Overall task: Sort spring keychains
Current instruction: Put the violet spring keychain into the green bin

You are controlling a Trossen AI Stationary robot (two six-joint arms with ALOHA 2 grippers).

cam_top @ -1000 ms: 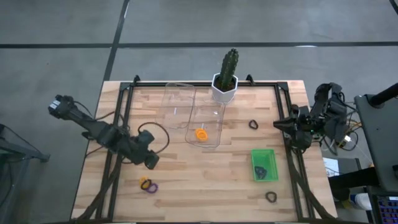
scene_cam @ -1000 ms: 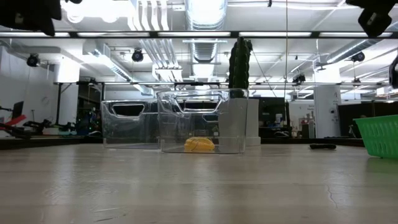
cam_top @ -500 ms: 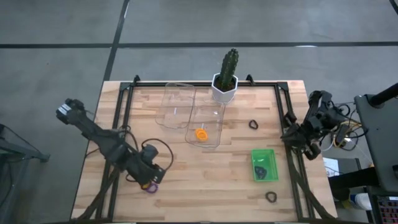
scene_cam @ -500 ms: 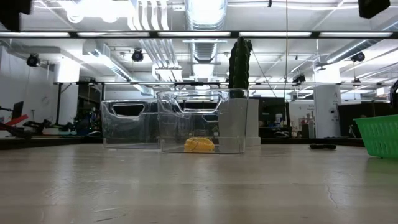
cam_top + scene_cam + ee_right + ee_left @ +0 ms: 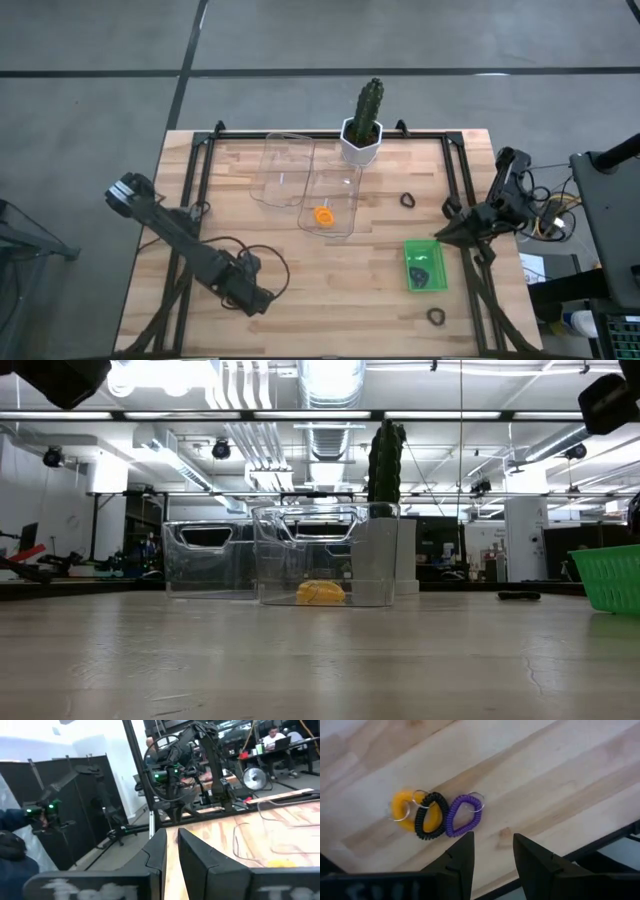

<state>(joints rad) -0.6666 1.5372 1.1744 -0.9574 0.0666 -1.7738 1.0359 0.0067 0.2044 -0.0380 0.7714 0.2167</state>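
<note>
Left gripper (image 5: 492, 852) hangs over the table's (image 5: 330, 270) 7 o'clock area, fingers spread, holding nothing. In the high view it hides the three coils beneath it; the left wrist view shows them touching in a row: orange keychain (image 5: 402, 810), black keychain (image 5: 431, 815), purple keychain (image 5: 465, 815). Right gripper (image 5: 440, 235) waits at the 3 o'clock edge, fingers nearly together, empty. Another orange coil (image 5: 322, 216) lies in the clear bin (image 5: 345, 180). The green basket's (image 5: 412, 246) dark contents are hard to make out.
</note>
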